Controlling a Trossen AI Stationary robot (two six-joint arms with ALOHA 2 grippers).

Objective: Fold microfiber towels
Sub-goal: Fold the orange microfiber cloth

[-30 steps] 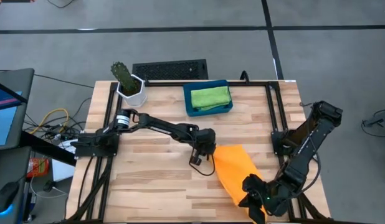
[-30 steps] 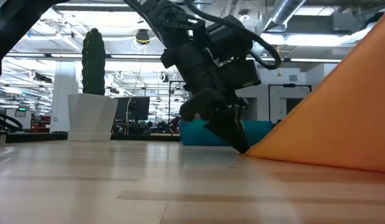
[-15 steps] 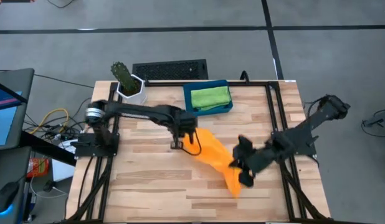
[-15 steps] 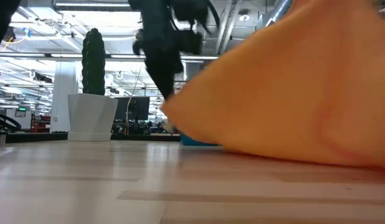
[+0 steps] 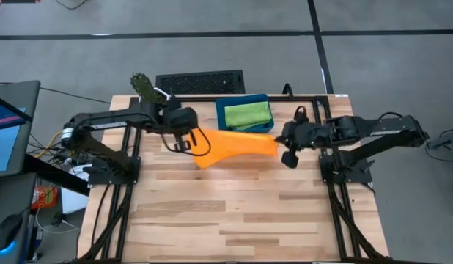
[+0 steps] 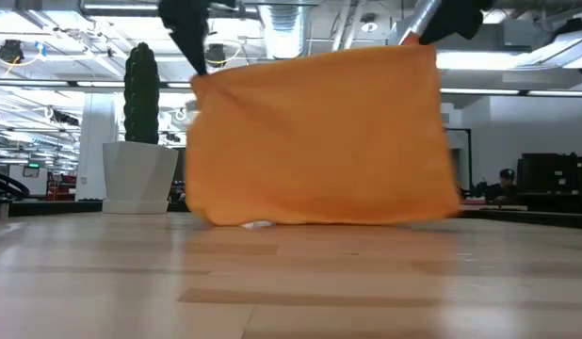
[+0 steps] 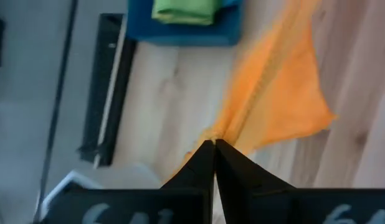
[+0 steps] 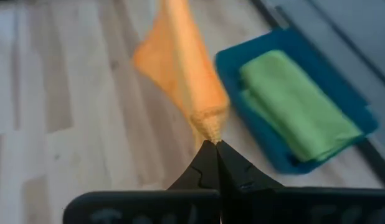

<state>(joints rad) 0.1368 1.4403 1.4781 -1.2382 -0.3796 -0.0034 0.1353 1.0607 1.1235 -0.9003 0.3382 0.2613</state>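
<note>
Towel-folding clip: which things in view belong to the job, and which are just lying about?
Job:
- orange microfiber towel, stretched above the table
- left gripper, jaws shut on one corner
- right gripper, jaws shut on the other
- folded green microfiber towel
- dark-blue rectangular tray under it

Lying about:
- cactus in a white pot

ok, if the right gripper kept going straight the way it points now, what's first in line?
The orange towel it already pinches by a corner. Beyond that, roughly along the same line, the left gripper holds the opposite corner. The blue tray sits off to the side, though depth is hard to judge.
</note>
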